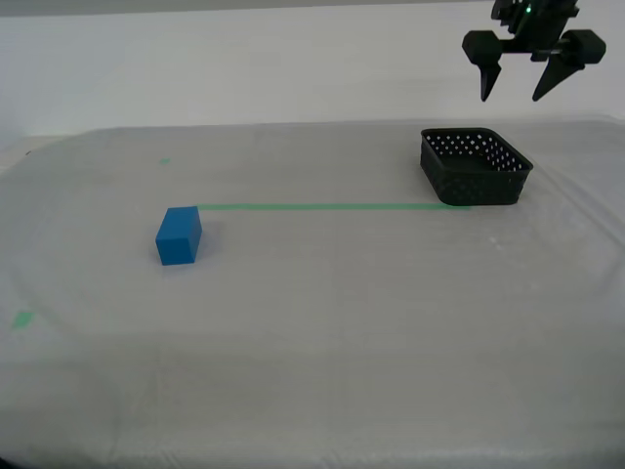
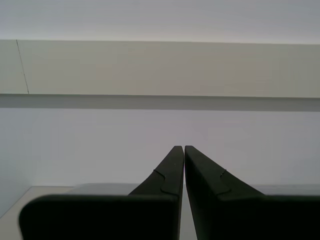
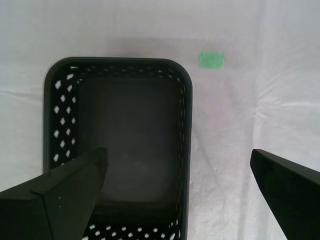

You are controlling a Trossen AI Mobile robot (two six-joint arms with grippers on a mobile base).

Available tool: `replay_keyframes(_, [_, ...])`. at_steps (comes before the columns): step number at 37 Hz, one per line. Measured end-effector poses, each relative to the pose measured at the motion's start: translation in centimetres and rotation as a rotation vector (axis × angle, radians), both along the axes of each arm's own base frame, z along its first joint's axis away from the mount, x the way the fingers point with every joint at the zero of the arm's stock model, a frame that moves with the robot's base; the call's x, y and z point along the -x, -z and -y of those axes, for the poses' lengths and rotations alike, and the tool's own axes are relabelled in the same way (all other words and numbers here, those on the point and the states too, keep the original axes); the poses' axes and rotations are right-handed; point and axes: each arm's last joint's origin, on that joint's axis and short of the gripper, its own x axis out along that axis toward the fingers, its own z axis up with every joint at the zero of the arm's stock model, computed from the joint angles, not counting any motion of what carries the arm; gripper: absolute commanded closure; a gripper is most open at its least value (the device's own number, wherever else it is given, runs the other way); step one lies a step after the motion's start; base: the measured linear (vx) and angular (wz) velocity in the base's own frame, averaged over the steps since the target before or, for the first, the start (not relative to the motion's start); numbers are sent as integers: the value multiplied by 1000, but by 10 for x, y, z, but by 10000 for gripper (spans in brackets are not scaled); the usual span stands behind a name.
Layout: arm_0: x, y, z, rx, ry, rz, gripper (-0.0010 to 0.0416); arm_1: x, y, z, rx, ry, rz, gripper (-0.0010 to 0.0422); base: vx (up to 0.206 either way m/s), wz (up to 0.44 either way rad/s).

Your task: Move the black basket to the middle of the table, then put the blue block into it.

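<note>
First pincer [image 1: 518, 88] spread above black basket [image 1: 476, 168]

The black basket [image 1: 476, 167] stands on the table [image 1: 322, 332], and everything here is placed from it. My first gripper [image 1: 518, 94] hangs in the air above the basket, apart from it, with its two dark fingers spread wide and pointing down. A thin green tape line [image 1: 322, 206] begins at the basket's near wall and runs toward the exterior view's left. The blue block [image 1: 179, 235] sits well apart from the basket, just past the far end of that line.
</note>
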Motion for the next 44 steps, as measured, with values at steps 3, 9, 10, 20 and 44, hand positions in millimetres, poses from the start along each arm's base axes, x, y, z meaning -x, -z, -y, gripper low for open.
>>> replay_keyframes(3, [-3,9,0,3,-3,-9,8,0,0,0,0,0,0,412,0,0])
replay_keyframes(9, [-6,20,-1,13,0,19,7,0,0,0,0,0,0,412,0,0])
replay_keyframes(10, [-6,21,-1,17,2,29,8,0,0,0,0,0,0,412,0,0])
replay_keyframes(20, [-7,33,-1,23,0,46,7,0,0,0,0,0,-1,412,0,0])
replay_keyframes(44, [2,87,1,94,28,84,7,0,0,0,0,0,-1,412,0,0])
